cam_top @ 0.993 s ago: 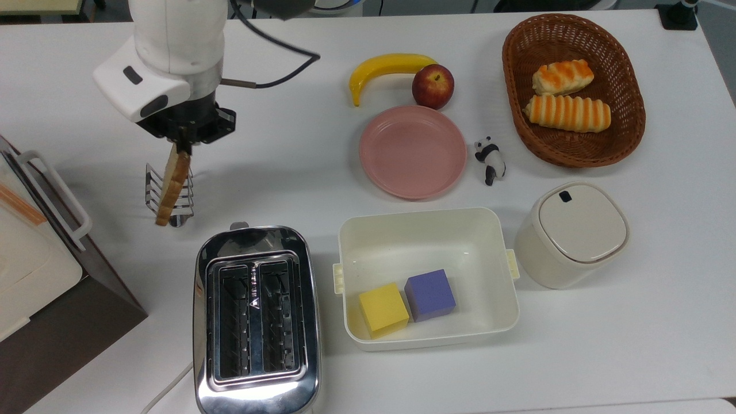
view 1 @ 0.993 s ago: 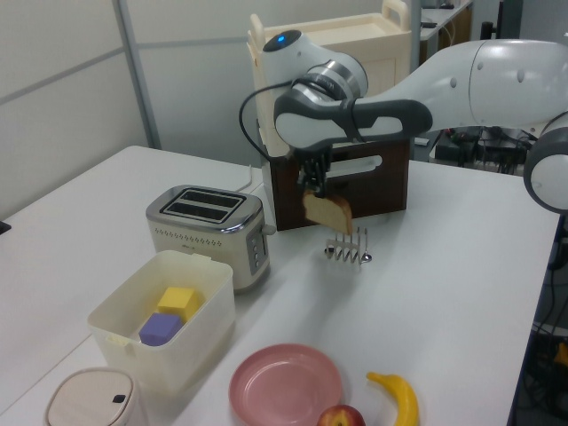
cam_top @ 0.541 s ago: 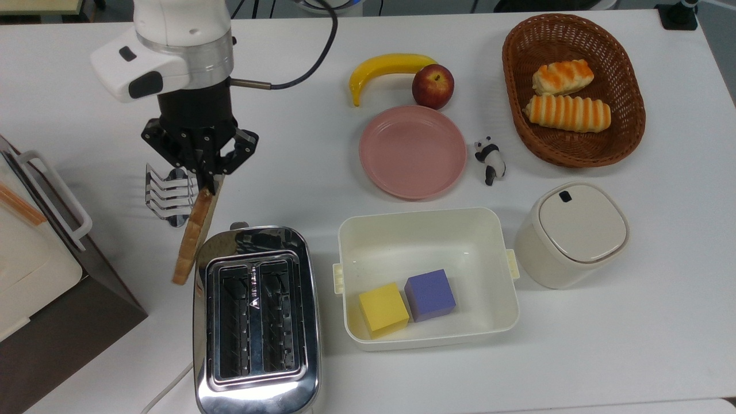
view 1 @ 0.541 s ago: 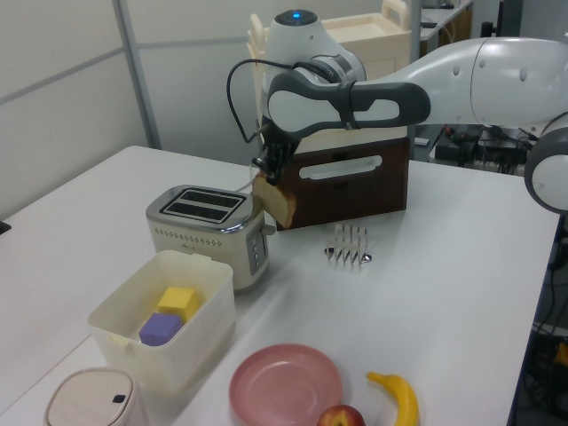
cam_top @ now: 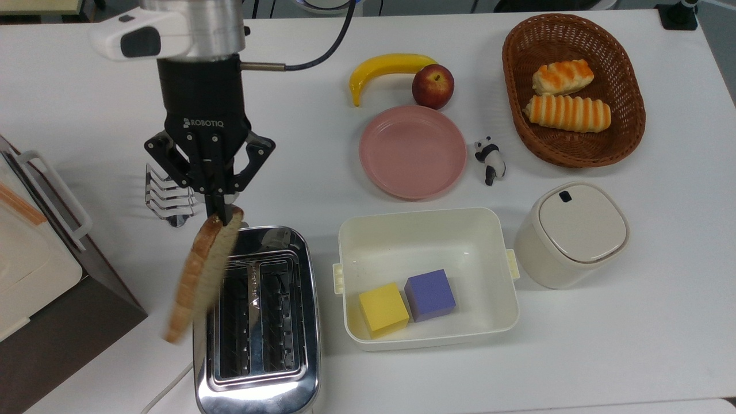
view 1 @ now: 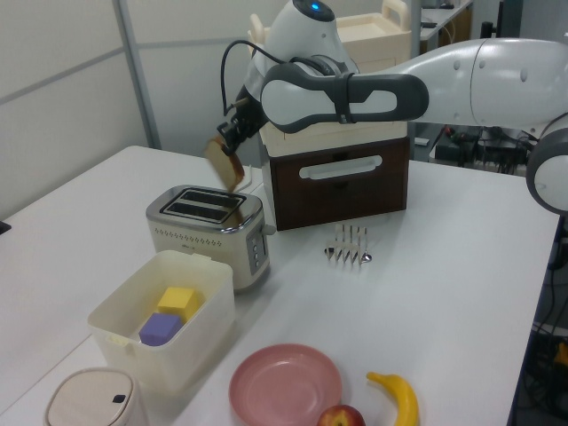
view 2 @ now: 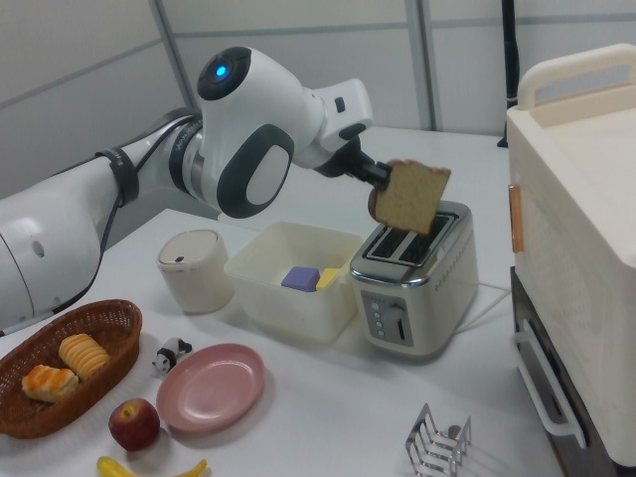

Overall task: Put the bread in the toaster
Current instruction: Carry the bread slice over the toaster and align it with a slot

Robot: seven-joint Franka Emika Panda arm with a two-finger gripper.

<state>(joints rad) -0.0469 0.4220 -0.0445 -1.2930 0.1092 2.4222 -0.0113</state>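
Since the earlier frames, the gripper [cam_top: 221, 214] has carried the bread [cam_top: 201, 277] away from the wire toast rack [cam_top: 167, 195] and now holds it in the air above the toaster [cam_top: 256, 322]. The fingers are clenched on one edge of the slice. In the top view the slice appears edge-on and tilted, over the toaster's left rim. In the right view its flat speckled face [view 2: 409, 196] hangs clear above the two slots, not yet entered.

Near to far in the top view:
- The chrome toaster, both slots empty, with a white cord [cam_top: 167, 388] at its lower left.
- The cream bin [cam_top: 425, 227] just beside the toaster, holding a yellow cube [cam_top: 383, 309] touching a purple cube [cam_top: 430, 295].
- The lidded cream canister [cam_top: 569, 234] on the top view's right.
- The pink plate [cam_top: 412, 151] and panda figurine [cam_top: 490, 160].
- The apple [cam_top: 432, 86], touching the banana [cam_top: 386, 70].
- The wicker basket [cam_top: 627, 103], holding two striped rolls [cam_top: 566, 112].
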